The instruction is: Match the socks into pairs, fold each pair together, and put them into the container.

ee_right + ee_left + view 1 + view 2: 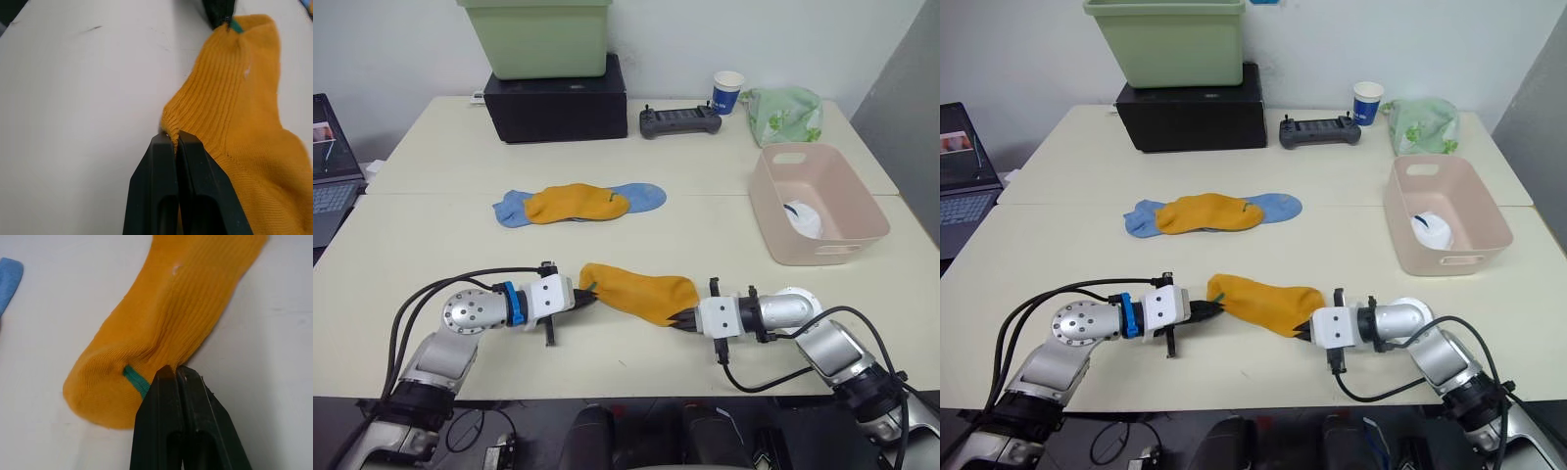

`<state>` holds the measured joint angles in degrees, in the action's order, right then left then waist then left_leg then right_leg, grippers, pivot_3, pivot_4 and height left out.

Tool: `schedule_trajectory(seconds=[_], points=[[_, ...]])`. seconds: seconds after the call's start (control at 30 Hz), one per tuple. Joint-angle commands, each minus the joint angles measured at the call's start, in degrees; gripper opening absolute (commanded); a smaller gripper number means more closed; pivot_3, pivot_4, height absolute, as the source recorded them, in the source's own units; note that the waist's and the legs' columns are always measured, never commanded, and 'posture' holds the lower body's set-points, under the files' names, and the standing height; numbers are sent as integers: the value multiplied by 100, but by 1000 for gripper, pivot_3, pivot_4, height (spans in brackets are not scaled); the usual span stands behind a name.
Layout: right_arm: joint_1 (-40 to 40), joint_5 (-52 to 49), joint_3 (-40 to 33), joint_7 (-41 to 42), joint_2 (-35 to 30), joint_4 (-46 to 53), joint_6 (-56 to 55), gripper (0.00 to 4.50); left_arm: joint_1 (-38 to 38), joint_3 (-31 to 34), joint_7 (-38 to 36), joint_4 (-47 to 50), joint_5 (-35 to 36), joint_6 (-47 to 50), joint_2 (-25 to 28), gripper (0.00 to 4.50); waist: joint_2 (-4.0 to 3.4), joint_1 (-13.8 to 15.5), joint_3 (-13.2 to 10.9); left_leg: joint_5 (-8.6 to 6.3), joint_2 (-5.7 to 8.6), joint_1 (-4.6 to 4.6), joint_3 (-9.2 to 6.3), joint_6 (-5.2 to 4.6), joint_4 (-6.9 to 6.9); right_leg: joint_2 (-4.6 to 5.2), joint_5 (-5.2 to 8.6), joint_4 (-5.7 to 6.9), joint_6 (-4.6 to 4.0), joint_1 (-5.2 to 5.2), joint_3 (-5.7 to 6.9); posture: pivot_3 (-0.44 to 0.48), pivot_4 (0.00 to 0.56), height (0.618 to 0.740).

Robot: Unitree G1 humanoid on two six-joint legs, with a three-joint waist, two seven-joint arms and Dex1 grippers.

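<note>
Both hands point(586, 299) point(680, 316) pinch orange sock point(641, 292) ends.

Lying flat near the front edge of the surface point(431, 245): one mustard-orange sock point(641, 291), stretched out. Farther back, resting across two light blue socks point(641, 196): the second mustard-orange sock point(576, 204). Sitting to the right: the pale pink container point(783, 211), holding a white sock bundle point(803, 217).

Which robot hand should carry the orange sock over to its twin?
Probably the left hand. It is shut on the near orange sock, as is the right hand, but its end lies closer to the other orange sock resting on the blue socks.
</note>
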<state>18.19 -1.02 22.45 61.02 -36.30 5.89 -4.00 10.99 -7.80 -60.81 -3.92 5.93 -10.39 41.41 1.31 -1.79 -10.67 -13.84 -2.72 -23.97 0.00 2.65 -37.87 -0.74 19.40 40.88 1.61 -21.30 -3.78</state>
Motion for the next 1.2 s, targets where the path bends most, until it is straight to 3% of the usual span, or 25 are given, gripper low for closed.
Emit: schedule_trajectory(seconds=[0.03,0.2,0.3,0.4,0.5,0.7,0.9,1.2], points=[[-170,-612,-341,246,-151,622,305,41,-256,55,-322,777,271,147,286,0,0,-1,0,0,-1,-1,-1,0,0,1,0,0,0,-1,0,0,150,740],[-540,-1988,-765,710,-735,1939,1685,41,-856,543,-604,2588,1674,2059,955,0,-1,-5,-2,0,-8,-2,-13,0,1,12,1,1,-2,3,-5,0,150,740],[-523,-3611,-1162,638,-1195,2577,3616,41,-1142,798,-1030,3411,2843,3651,1845,0,0,-9,-4,0,-9,7,-16,0,2,12,1,2,-2,13,-2,0,150,740],[-223,-4763,-1385,190,-1146,2528,4983,41,-898,752,-992,3383,3447,4658,2103,0,-1,-8,-4,0,-8,12,-19,0,3,12,2,2,-3,18,2,0,150,740],[90,-4634,-1208,54,-991,2031,5375,41,-494,527,-943,3028,3666,5236,1891,0,0,-9,-4,-1,-3,11,-20,-1,2,-9,3,1,-1,15,2,0,150,740],[719,-3564,-623,201,-673,721,4941,41,603,-117,-834,1789,3069,5551,1310,0,4,-2,-6,-3,9,-5,-4,-5,0,-12,4,-6,-3,-5,6,0,150,740],[1316,-2661,-354,309,-224,-363,4225,41,1268,-596,-1199,845,2146,4638,999,0,3,-12,-6,-3,6,-14,-1,-5,-2,-23,3,-1,-4,-20,5,0,150,740],[1454,-2150,-449,438,2,-938,3822,41,1850,-780,-1248,-72,1446,4156,431,0,3,-1,-6,-2,4,-19,-2,-5,-9,-14,3,0,-4,-18,7,0,150,740]])
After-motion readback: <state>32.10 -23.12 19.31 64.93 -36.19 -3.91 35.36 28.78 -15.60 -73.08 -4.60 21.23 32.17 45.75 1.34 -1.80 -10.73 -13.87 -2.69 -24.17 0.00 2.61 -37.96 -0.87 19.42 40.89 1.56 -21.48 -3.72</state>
